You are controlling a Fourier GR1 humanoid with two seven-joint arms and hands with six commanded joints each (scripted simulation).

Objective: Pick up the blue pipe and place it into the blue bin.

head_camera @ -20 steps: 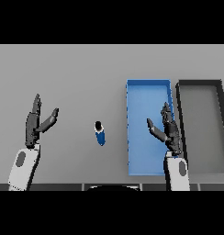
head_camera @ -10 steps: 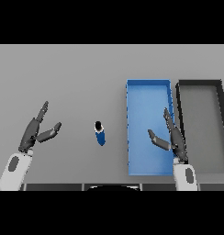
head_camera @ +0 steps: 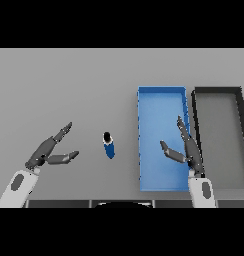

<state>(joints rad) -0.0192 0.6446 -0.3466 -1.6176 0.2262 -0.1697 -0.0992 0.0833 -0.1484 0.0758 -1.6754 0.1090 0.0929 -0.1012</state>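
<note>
Head view is showing the blue pipe standing upright on the grey table, untouched, between the two hands and just to the left of the blue bin. The left hand is hovering well to the pipe's left, fingers straight and spread with the thumb pointing toward the pipe, grasping nothing. The right hand is hanging over the blue bin's right side, also released, its thumb reaching leftward; the pipe is standing well to that hand's left, beyond the bin's near wall. A dark bin is sitting just to the right of this hand.

Risks, as I am judging them: the pipe is small and round, so a sideways approach could be tipping it over before fingers close. Reaching across with the right hand could be clipping the bin wall. A release too far right could be dropping the pipe into the dark bin instead.
</note>
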